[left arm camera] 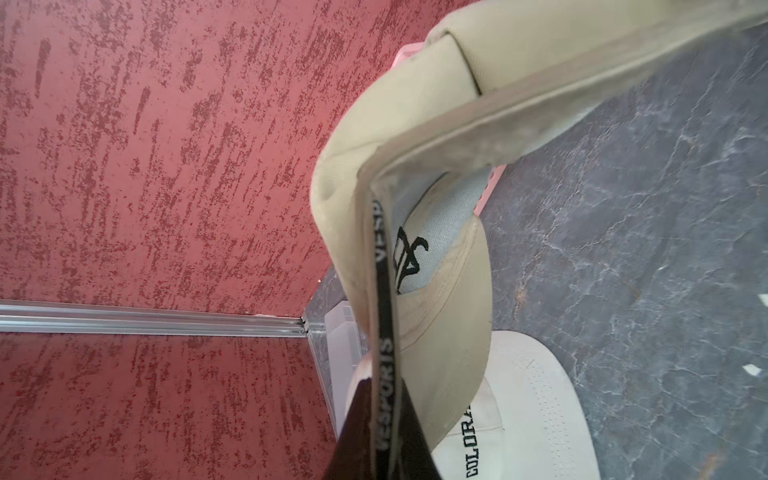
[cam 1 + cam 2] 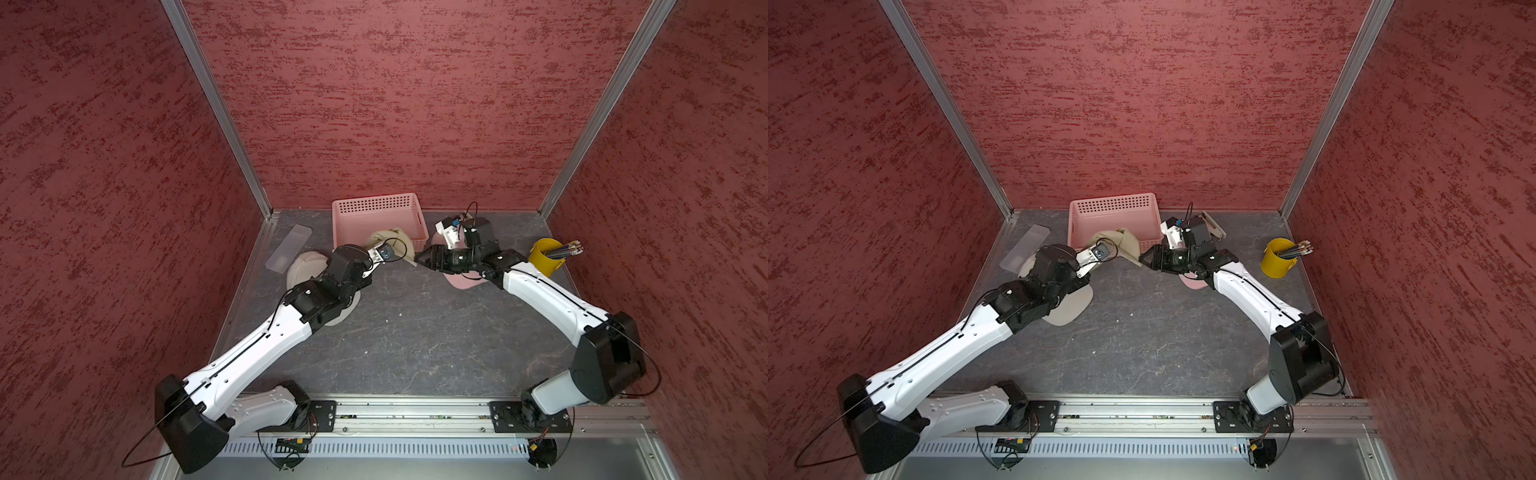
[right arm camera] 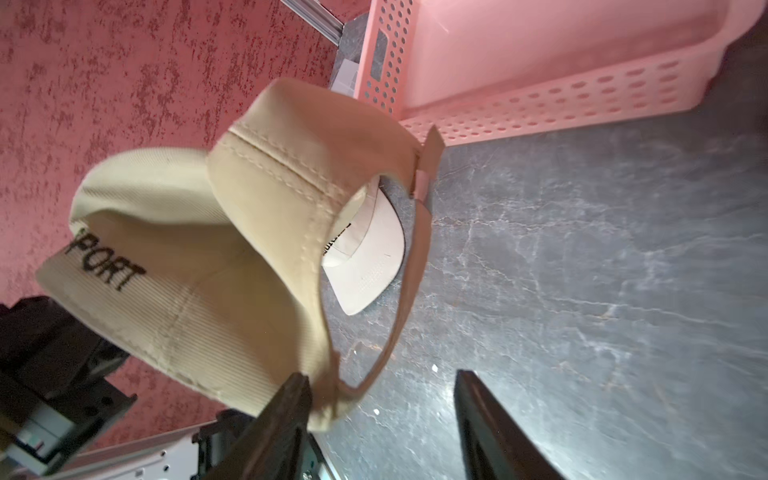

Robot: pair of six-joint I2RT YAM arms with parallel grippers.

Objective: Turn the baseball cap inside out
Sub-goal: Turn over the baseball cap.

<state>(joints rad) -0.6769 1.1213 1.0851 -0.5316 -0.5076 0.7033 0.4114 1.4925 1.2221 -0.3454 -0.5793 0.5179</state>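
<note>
Matt ribbed cloth cap (image 3: pixel 266 199); glossy perforated plastic basket (image 3: pixel 540 99); smooth, stone-veined tabletop (image 3: pixel 582 270)

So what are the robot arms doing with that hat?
They're trying to turn the tan cap inside out. The left claw is pinching its inner band, holding it up by the pink basket. The right claw is open beside the back strap, not gripping. A white cap lies on the table below.
</note>
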